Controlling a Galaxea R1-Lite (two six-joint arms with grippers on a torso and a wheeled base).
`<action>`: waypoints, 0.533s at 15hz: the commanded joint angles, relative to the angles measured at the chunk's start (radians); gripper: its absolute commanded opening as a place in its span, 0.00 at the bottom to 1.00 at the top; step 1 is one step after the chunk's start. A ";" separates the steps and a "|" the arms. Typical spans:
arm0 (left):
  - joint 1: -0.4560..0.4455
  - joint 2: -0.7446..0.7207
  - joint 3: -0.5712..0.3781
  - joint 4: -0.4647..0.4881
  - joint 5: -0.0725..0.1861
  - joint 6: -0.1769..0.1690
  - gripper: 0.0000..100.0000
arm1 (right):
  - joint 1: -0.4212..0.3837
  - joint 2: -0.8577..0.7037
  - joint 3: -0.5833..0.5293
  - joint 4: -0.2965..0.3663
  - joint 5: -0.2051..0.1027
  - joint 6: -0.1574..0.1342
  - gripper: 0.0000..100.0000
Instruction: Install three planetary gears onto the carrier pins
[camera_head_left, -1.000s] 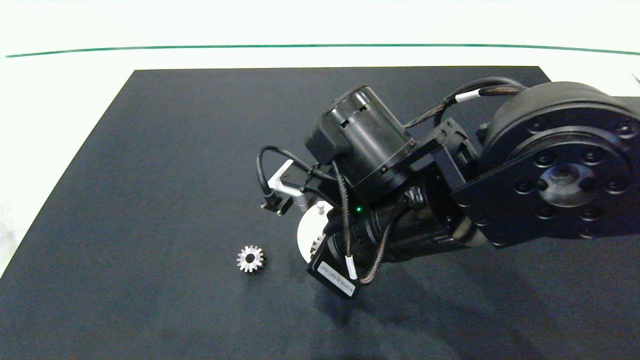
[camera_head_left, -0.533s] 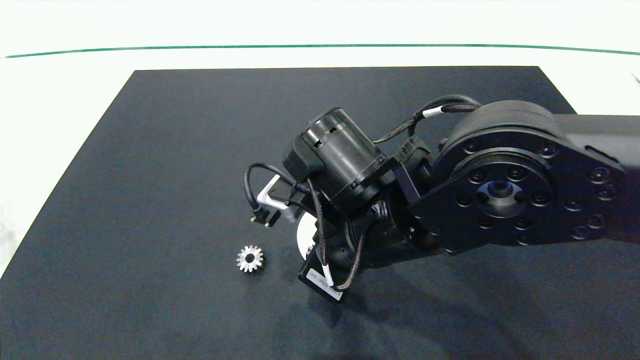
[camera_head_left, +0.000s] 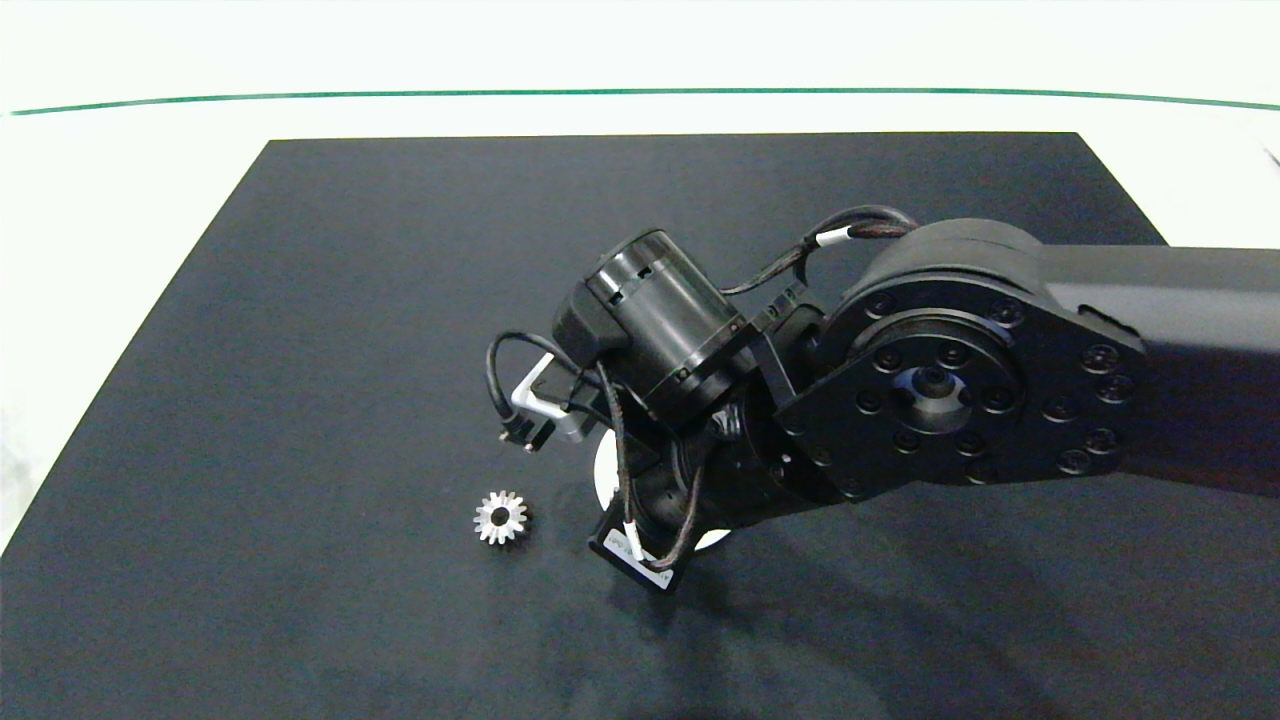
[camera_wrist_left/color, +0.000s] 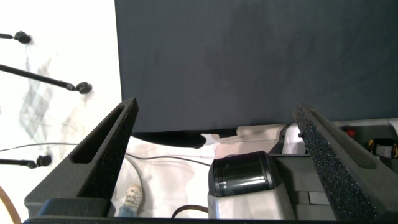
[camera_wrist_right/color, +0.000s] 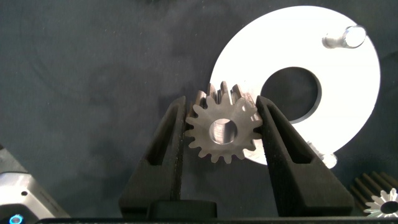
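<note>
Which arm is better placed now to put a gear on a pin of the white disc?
Right: its hand grips a gear at the white disc. The left hand is open, off the mat.

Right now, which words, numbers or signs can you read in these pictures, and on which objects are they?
No text can be read.
White label on the black block at the right arm's wrist: printed marks, too small to read.
White cable tags: blank or too small to tell.

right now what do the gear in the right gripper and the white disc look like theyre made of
The gear between the right gripper fingers looks like machined metal: silvery grey, dull sheen, crisp teeth. The white disc looks like matte plastic, smooth and even, though painted metal is possible.
</note>
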 joint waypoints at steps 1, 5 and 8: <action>0.002 -0.019 0.021 0.006 0.001 0.003 1.00 | 0.000 0.012 -0.004 0.006 -0.001 -0.002 0.25; 0.003 -0.009 0.014 0.005 0.001 0.003 1.00 | -0.008 0.027 -0.006 0.006 -0.005 -0.003 0.25; 0.002 -0.009 0.017 0.003 0.001 0.003 1.00 | -0.014 0.035 -0.010 0.043 -0.005 -0.005 0.25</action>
